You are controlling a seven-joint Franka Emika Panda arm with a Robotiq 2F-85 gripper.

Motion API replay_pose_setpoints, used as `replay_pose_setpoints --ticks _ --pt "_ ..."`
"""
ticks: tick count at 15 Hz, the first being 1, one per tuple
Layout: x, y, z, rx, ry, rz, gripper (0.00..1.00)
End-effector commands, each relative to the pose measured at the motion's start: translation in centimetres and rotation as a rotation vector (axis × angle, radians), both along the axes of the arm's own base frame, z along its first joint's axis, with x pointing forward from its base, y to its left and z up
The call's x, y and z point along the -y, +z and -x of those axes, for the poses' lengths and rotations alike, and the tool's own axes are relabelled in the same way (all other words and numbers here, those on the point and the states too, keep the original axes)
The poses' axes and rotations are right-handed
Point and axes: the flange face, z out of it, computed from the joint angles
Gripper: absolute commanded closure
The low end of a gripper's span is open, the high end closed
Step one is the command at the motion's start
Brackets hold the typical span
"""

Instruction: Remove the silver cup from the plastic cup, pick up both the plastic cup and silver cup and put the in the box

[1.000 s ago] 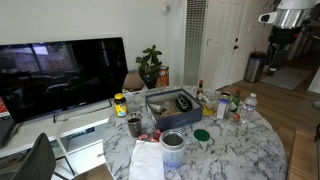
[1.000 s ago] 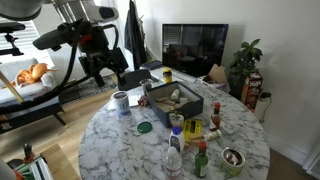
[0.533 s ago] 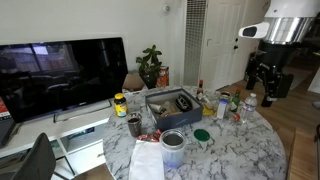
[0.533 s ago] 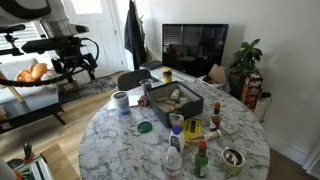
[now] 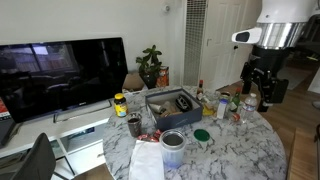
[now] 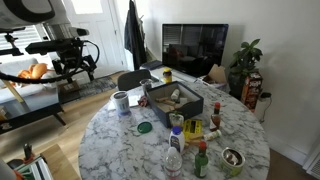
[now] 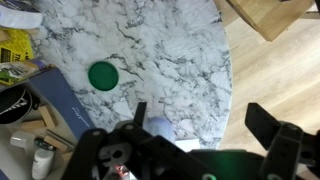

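Note:
The silver cup (image 5: 173,138) sits inside the translucent plastic cup (image 5: 173,151) near the front of the marble table (image 5: 240,150), beside a white paper bag. In the other exterior view the nested cups (image 6: 121,101) stand left of the dark grey-blue box (image 6: 178,101), which holds a few items. The box also shows in an exterior view (image 5: 170,102). My gripper (image 5: 263,88) hangs open and empty beyond the table's edge, well away from the cups. In the wrist view a bluish-white cup top (image 7: 158,127) shows under the open gripper (image 7: 205,128), partly hidden.
A green lid (image 7: 103,75) lies on the table between the box and the cups. A small dark jar (image 5: 134,125), a white paper bag (image 5: 147,160) and several bottles (image 5: 235,105) crowd the table. A TV (image 5: 60,70) and a plant (image 5: 150,65) stand behind it.
The arm has swung and come down slightly beside the table over the last second. In the last half second it has barely shifted. The cups have not moved.

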Motion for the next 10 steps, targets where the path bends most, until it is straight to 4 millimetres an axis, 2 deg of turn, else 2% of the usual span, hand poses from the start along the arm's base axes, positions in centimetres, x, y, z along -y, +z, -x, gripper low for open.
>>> replay_pose_setpoints --ticks 1,4,10 --pt "-2.5 -1.3 -0.9 -0.02 0.033 -0.02 0.0" --pt "-6.3 -3.6 -3.3 -0.023 0.009 -0.084 0.0" --pt "-12.2 -9.5 -9.1 0.038 -0.044 -0.167 0.0"
